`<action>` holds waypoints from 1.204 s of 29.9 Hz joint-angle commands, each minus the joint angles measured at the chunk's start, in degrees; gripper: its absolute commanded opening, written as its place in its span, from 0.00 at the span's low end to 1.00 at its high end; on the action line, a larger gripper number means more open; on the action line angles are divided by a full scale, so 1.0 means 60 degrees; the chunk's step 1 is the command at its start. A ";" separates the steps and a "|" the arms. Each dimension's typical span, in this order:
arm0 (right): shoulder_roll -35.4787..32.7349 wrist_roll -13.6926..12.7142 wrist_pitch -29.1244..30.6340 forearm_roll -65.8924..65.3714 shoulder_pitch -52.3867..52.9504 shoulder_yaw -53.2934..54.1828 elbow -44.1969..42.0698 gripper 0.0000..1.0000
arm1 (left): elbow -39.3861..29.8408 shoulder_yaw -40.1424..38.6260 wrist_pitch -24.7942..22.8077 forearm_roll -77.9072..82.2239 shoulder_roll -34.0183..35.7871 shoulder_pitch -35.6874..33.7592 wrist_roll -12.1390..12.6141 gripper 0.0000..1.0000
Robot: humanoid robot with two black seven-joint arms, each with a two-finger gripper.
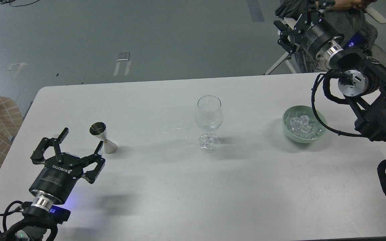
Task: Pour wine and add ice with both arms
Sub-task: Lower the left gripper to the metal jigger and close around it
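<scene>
Black and spread wide, the left gripper [80, 142] is held low over the white table [146, 201], its fingers flanking empty air just beside the small steel hourglass-shaped jigger [103, 138], apparently lined up for a grasp. Whether any wine is held in the jigger cannot be told. The clear stemmed glass [209, 122] is set upright at mid-table, between both arms, so either may reach it. Further right, the ice [304, 127] is heaped in a pale green bowl [288, 129]. The right gripper [285, 33] is raised beyond the far edge, fingers parted, nothing held.
</scene>
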 commanded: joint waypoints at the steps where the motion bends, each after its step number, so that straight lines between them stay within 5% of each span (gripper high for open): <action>1: -0.0019 0.0000 0.0002 -0.0013 0.0009 0.0001 -0.0013 1.00 | 0.0514 0.0057 0.0002 0.0096 -0.0332 -0.0136 -0.0023 0.96; 9: -0.0019 0.0000 0.0002 -0.0027 -0.0063 0.0001 -0.0013 1.00 | 0.2359 0.0043 0.0090 0.0344 -0.0669 -0.1350 -0.0257 0.96; 36: 0.0025 0.0000 -0.0013 -0.0057 -0.0210 -0.0131 -0.0042 1.00 | 0.4177 0.0087 0.0500 0.1414 -0.0845 -0.3066 -0.0257 0.96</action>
